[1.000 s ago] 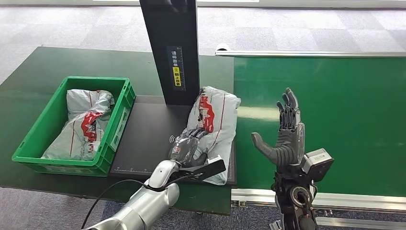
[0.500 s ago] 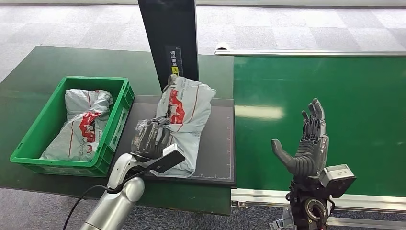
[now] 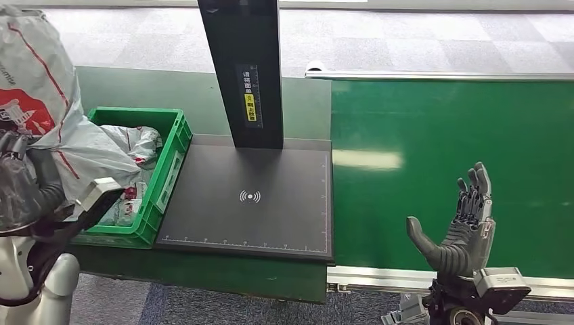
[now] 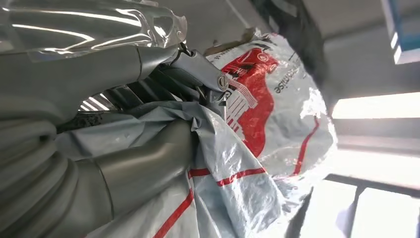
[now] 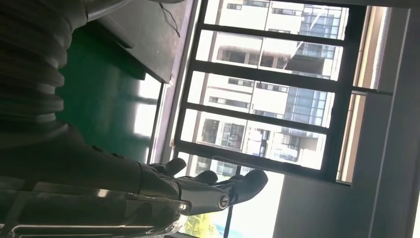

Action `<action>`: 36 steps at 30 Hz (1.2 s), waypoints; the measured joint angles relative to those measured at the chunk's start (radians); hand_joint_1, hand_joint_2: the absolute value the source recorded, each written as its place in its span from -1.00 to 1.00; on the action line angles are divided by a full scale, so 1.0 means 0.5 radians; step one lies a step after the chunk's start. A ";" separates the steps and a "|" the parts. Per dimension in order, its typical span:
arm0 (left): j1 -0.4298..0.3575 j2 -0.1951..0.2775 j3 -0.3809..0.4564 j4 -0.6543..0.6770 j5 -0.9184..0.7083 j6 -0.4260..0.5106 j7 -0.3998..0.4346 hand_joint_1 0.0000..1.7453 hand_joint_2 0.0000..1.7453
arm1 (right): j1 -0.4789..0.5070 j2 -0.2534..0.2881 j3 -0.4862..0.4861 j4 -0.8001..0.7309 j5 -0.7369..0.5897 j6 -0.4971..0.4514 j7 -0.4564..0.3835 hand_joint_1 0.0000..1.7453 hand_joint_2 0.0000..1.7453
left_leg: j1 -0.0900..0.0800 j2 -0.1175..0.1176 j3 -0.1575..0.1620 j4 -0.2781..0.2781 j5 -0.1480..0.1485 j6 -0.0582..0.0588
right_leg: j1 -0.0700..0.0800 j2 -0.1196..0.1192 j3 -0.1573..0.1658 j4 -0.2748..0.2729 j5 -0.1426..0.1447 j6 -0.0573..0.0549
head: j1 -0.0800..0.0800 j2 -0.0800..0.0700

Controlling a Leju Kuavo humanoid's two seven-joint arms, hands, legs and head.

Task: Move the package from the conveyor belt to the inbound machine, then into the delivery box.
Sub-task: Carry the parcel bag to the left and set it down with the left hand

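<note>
Above the green crate (image 3: 169, 145), left hand (image 4: 148, 124) grips package (image 4: 267, 99).

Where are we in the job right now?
Scanning looks done: the inbound machine's pad lies bare. In hand: the left hand holds the package lifted beside the green delivery box. Left: lowering it in. The right hand hangs open over the conveyor belt.

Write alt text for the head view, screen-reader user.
The robot's left hand holds a grey package with red print raised above the green delivery box, which already contains another package. The black inbound machine platform is bare, and the right hand is open, fingers up, over the green conveyor belt.
</note>
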 joint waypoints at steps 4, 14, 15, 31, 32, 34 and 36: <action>-0.235 0.075 0.063 0.371 -0.094 -0.203 0.103 1.00 1.00 | 0.005 0.021 0.001 -0.029 0.021 0.010 0.022 -1.00 1.00 | 0.000 0.000 0.000 0.000 0.006 -0.002 | 0.000 0.000 0.001 0.000 0.007 -0.002 | 0.000 0.000; -0.604 0.133 0.046 1.303 -0.109 -0.311 0.077 -0.58 1.00 | -0.053 0.033 0.053 -0.005 0.035 0.055 0.039 -1.00 1.00 | 0.000 0.002 -0.001 0.000 0.008 -0.002 | 0.000 0.001 -0.001 0.000 0.010 -0.001 | 0.000 0.000; -0.621 0.131 0.035 1.368 -0.112 -0.316 0.077 -0.97 1.00 | -0.060 0.032 0.060 0.002 0.035 0.057 0.040 -1.00 1.00 | 0.000 0.002 -0.001 0.000 0.008 -0.002 | 0.000 0.001 -0.001 0.000 0.010 -0.001 | 0.000 0.000; -0.791 0.108 -0.089 1.748 0.337 -0.314 -0.103 -1.00 1.00 | -0.079 -0.003 0.095 0.072 -0.028 -0.019 0.069 -1.00 1.00 | 0.000 0.002 -0.004 0.000 0.008 -0.002 | 0.000 0.001 -0.003 0.000 0.009 -0.001 | 0.001 0.000; -0.772 0.115 -0.088 1.697 0.362 -0.266 -0.101 -1.00 1.00 | -0.074 -0.006 0.095 0.073 -0.031 -0.030 0.069 -1.00 1.00 | 0.000 0.002 -0.004 0.000 0.007 -0.002 | 0.000 0.001 -0.003 0.000 0.009 -0.001 | 0.001 0.000; -0.714 0.132 -0.084 1.566 0.337 -0.122 -0.067 -1.00 1.00 | -0.059 -0.009 0.095 0.074 -0.032 -0.059 0.069 -1.00 1.00 | 0.000 0.002 -0.005 0.000 0.007 -0.003 | 0.000 0.001 -0.004 0.000 0.009 -0.001 | 0.000 0.000; -0.636 0.146 -0.074 1.408 0.294 0.009 -0.027 -1.00 1.00 | -0.040 -0.010 0.094 0.074 -0.032 -0.086 0.069 -1.00 1.00 | 0.000 0.002 -0.005 0.000 0.006 -0.003 | 0.000 0.001 -0.005 0.000 0.008 -0.001 | 0.000 0.000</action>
